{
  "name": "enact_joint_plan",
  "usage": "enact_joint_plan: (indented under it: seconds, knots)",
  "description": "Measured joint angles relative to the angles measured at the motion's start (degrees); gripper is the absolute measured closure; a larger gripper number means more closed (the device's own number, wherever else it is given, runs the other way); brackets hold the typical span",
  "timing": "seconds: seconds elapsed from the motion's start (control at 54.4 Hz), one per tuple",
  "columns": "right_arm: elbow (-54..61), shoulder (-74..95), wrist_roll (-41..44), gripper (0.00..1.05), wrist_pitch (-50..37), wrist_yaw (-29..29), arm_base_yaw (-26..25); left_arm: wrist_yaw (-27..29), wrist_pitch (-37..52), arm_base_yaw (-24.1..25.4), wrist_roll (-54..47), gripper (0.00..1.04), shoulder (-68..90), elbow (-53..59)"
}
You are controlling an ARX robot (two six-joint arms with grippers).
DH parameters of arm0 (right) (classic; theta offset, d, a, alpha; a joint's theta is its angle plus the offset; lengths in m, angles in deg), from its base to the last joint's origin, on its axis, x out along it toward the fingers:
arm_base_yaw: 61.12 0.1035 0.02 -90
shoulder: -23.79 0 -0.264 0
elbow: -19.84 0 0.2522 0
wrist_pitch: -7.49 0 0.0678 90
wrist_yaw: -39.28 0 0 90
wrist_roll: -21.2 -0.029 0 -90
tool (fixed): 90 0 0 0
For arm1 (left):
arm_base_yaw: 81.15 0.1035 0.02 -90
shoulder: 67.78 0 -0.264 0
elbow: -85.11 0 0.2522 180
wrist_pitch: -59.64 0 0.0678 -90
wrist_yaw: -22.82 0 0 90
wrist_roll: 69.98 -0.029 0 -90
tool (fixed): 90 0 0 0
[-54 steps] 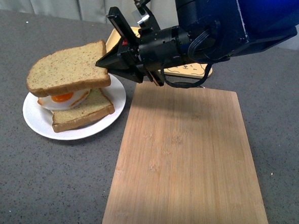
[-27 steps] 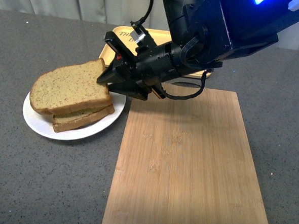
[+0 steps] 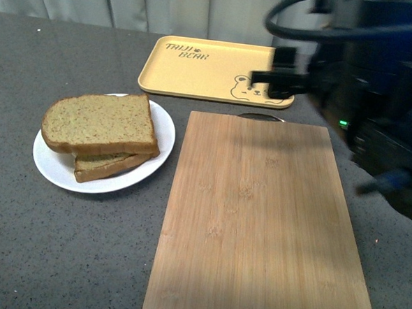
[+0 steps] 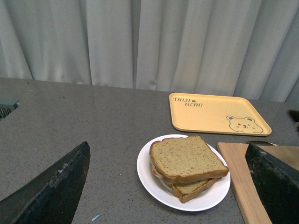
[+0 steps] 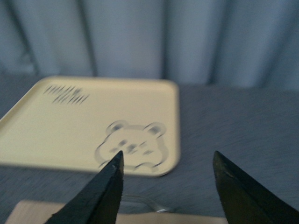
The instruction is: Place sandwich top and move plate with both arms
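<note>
— Tan-brown and speckled, with a darker crust: is that the sandwich top [image 3: 99, 122] in the front view?
— Yes. It lies flat on a second slice [image 3: 114, 166], turned a little so that the lower slice's corner juts out beneath it. Its rounded edge faces away from the wooden board [image 3: 258, 221]. Both slices sit on the plate [image 3: 163, 127], round and white, on the grey tabletop [image 3: 60, 257], left of the board and just clear of it.
— And the arms there?
— Only the right arm [image 3: 376, 116] shows. It is blurred, at the right side, near the yellow tray [image 3: 197, 66]. It is too smeared there to read its end effector.
— The left wrist view?
— The left end effector [image 4: 167, 147] gapes wide, with a dark finger [image 4: 51, 186] at either edge of the picture and nothing held between them. Beyond it the sandwich top [image 4: 187, 158] covers most of the plate [image 4: 149, 177], leaving a white rim at the left and front. The board [image 4: 238, 182] is just beside the plate, and the tray [image 4: 210, 112] lies further back, before a pale curtain [image 4: 117, 42].
— The right wrist view?
— It is soft with blur. The right end effector [image 5: 166, 161] is spread open and empty, pointed toward the tray [image 5: 70, 121] at its bear drawing [image 5: 131, 144].
</note>
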Motion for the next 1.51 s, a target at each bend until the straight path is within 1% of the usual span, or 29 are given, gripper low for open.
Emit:
enact_joint_plan:
  seconds: [0.037,0.074,0.147,0.202,0.221,0.257,0.276,0.404,0.57,0.883,0.993,1.03,1.103,1.232,1.305,1.508]
  knots:
    - [5.5,-4.6,1.5,0.61,-6.1,-0.3,-1.7,0.0,0.0,0.0,0.0,0.07,0.0,0.0]
    - [9.0,-8.5,2.3,0.68,-8.8,0.3,-2.9,0.0,0.0,0.0,0.0,0.07,0.0,0.0]
    - [13.9,-13.3,2.9,0.78,-10.4,1.3,-4.7,-0.1,0.0,0.0,0.0,0.07,0.0,0.0]
    - [18.6,-16.5,3.3,0.89,-10.9,2.5,-6.2,-0.1,0.0,0.0,0.0,0.07,0.0,0.0]
    - [19.3,-17.0,3.3,0.91,-10.9,2.7,-6.4,-0.1,0.0,0.0,0.0,0.07,0.0,0.0]
    - [22.3,-18.7,3.5,0.98,-10.9,3.5,-7.1,-0.1,0.0,0.0,0.0,0.07,0.0,0.0]
    - [24.4,-20.1,3.7,1.03,-10.8,4.2,-7.6,-0.1,0.0,0.0,0.0,0.07,0.0,0.0]
    - [32.0,-28.3,3.9,1.04,-10.4,7.0,-9.8,0.0,0.0,0.0,0.0,0.07,0.0,0.0]
    - [38.0,-36.7,3.9,1.04,-7.9,9.1,-12.2,-0.1,0.0,0.0,0.0,0.07,0.0,0.0]
    - [45.0,-51.3,3.9,1.04,0.0,12.2,-15.1,0.0,0.0,0.0,0.0,0.07,0.0,0.0]
    - [45.5,-59.1,3.9,1.04,8.2,13.0,-15.9,-0.1,0.0,0.0,0.0,0.07,0.0,0.0]
    - [46.0,-63.0,4.0,1.04,11.0,16.2,-18.0,-0.1,0.0,0.0,0.0,0.07,0.0,0.0]
    - [47.1,-68.2,3.9,1.04,14.4,16.7,-19.9,-0.1,0.0,0.0,0.0,0.07,0.0,0.0]
    - [48.4,-73.7,3.9,1.04,18.8,17.0,-20.2,-0.1,0.0,0.0,0.0,0.07,0.0,0.0]
    - [49.3,-78.9,3.9,1.04,23.0,17.0,-20.2,-0.1,0.0,0.0,0.0,0.07,0.0,0.0]
    - [50.1,-86.7,3.9,1.04,29.8,17.0,-20.2,-0.1,0.0,0.0,0.0,0.07,0.0,0.0]
